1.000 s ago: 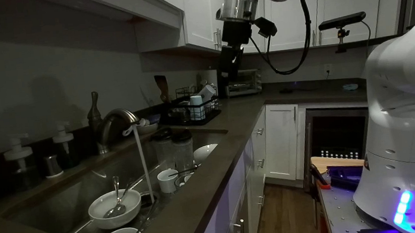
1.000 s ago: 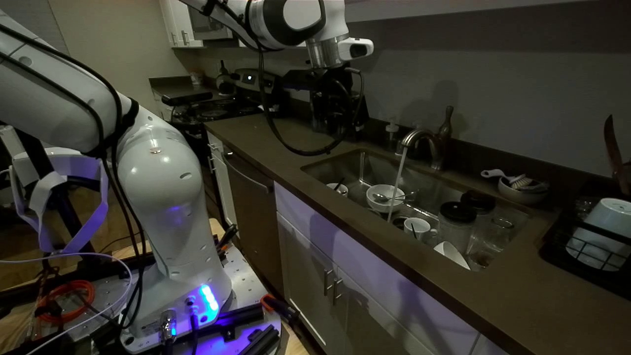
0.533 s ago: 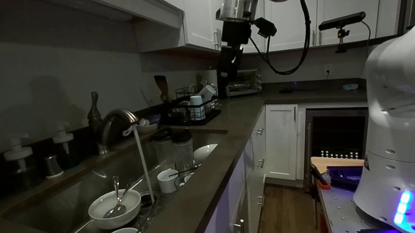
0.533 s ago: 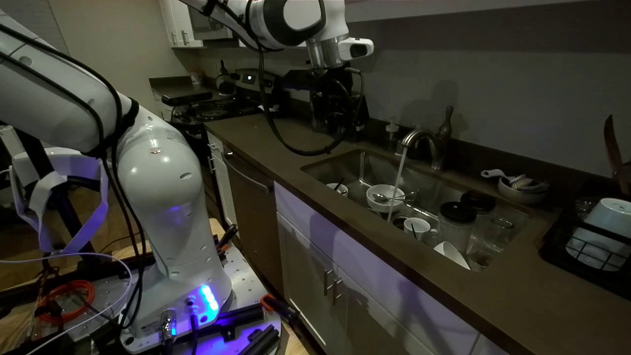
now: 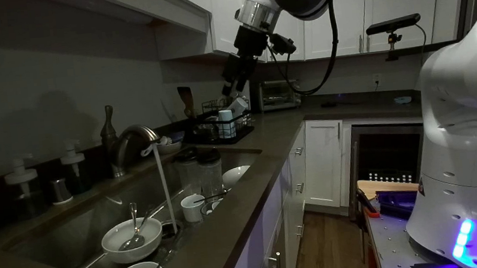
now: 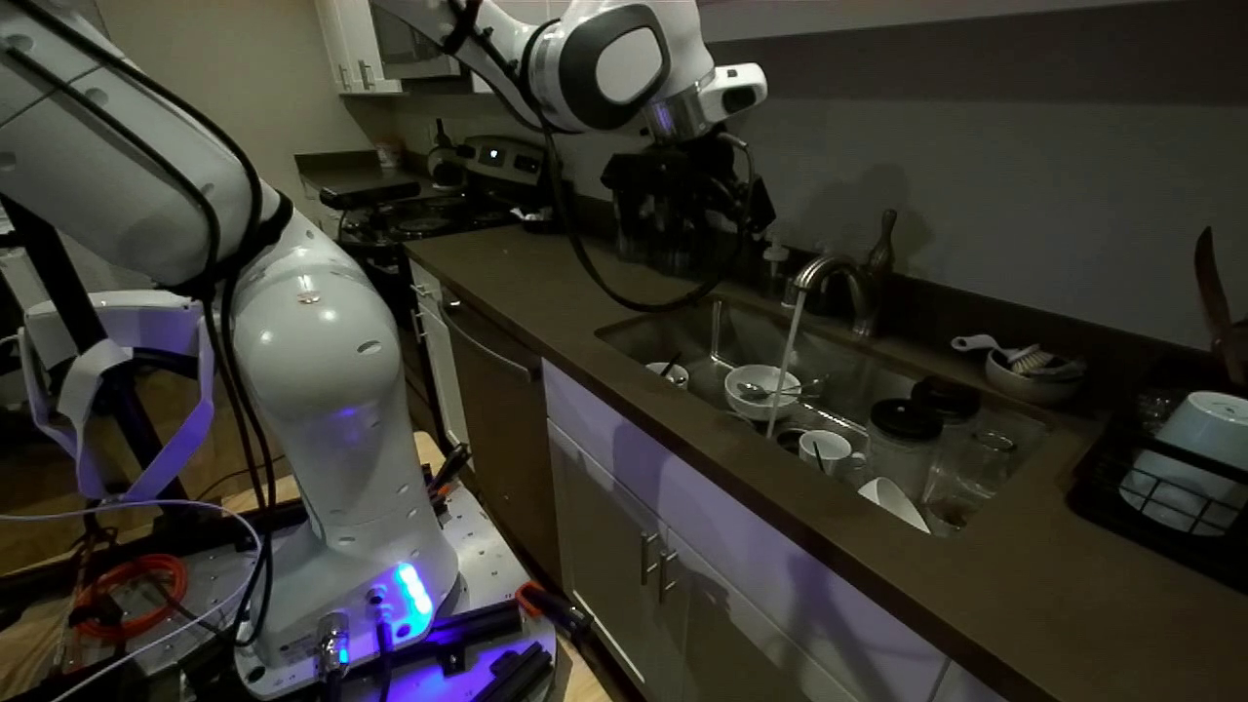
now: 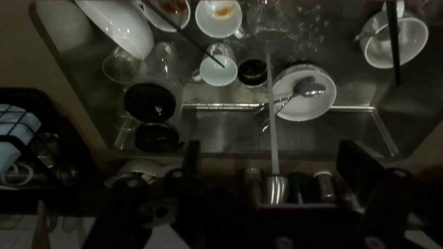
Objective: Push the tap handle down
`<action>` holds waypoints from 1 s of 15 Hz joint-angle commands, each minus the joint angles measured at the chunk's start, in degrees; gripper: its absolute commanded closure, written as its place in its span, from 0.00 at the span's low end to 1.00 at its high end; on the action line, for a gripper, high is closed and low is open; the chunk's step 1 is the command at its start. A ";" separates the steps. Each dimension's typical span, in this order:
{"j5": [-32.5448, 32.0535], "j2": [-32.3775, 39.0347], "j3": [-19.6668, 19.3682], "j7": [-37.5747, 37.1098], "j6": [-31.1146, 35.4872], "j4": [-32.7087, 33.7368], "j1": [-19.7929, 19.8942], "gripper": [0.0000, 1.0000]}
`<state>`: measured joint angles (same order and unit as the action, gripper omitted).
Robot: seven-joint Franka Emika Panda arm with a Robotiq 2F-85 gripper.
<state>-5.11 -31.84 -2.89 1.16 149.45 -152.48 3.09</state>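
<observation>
Dark metal in an exterior view: the tap handle [image 5: 108, 126] is standing upright just left of the spout [image 5: 135, 131]; you are swinging the gripper [image 5: 233, 87] leftward, probably starting the approach. In an exterior view, water [image 6: 786, 361] is running, the push seemingly pending. In the wrist view, fingers [image 7: 356, 169] are standing wide apart, holding and touching nothing.

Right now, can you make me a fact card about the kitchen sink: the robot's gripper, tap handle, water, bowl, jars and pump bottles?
Gripper: open, holding nothing, up in the air away from the tap
Tap handle: pointing up beside the curved spout
Water: running from the spout into the sink
Bowl: in the sink, spoons inside
Jars: two, black-lidded, in the sink
Pump bottles: two, white-topped, behind the sink
</observation>
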 commanded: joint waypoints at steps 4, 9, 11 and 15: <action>4.68 18.36 -1.93 1.70 17.23 12.49 -3.27 0.00; 11.17 31.89 -3.39 2.91 20.17 27.52 -7.45 0.00; 13.83 37.14 -2.92 3.85 21.00 33.91 -7.82 0.00; 12.82 46.80 -2.06 1.56 28.29 44.00 -6.90 0.00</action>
<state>7.04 7.57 -5.18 2.10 171.76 -115.91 -4.19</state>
